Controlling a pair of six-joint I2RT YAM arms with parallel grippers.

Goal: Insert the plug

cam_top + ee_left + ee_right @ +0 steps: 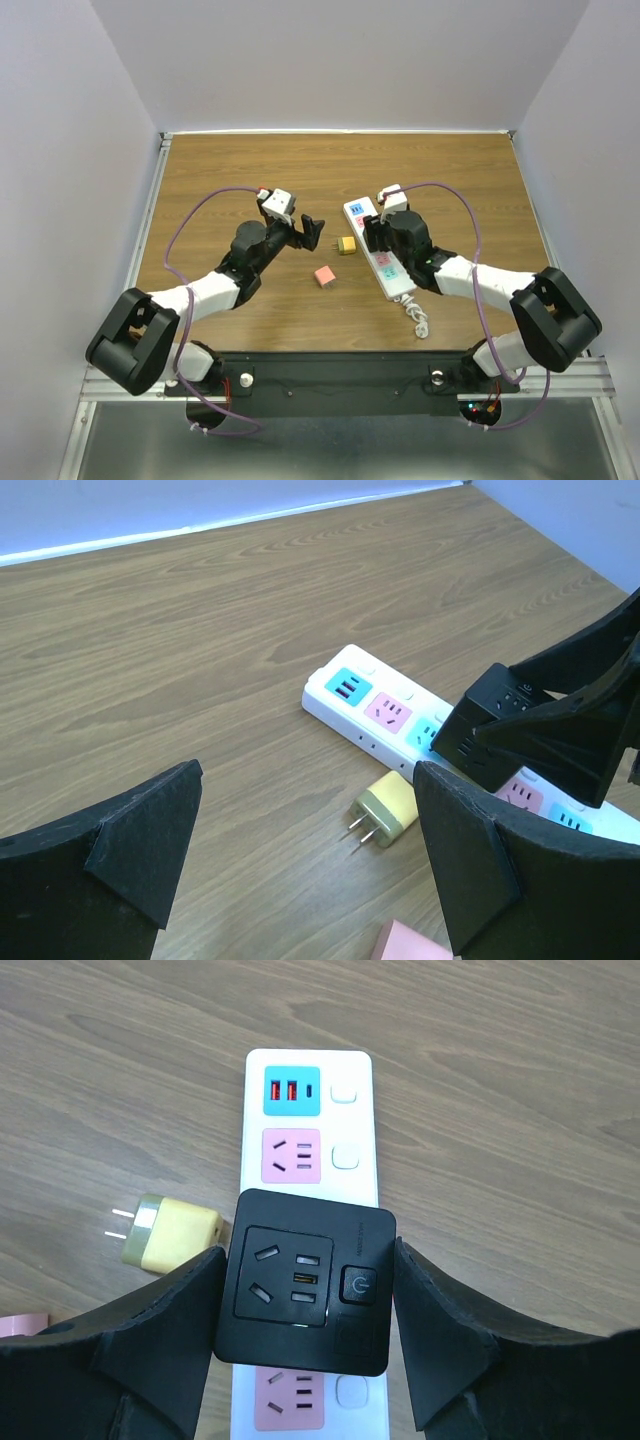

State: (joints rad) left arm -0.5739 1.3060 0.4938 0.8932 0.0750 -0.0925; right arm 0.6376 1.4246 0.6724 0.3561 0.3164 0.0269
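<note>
Black adapter (pixel 305 1280) hides pwr strip (pixel 352 1110) mid-section.

black adapter (pixel 305 1295) | face up over white strip (pixel 362 1125) | yellow plug (pixel 175 1232) beside

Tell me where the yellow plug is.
Top view, table centre: the yellow plug lies loose just left of the power strip, beyond the pink block.

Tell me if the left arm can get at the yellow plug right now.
Probably yes. The left gripper is open, and the yellow plug lies on bare table just ahead of it with nothing between. The right gripper, holding the black adapter above the power strip, is close by, so room is tight.
</note>
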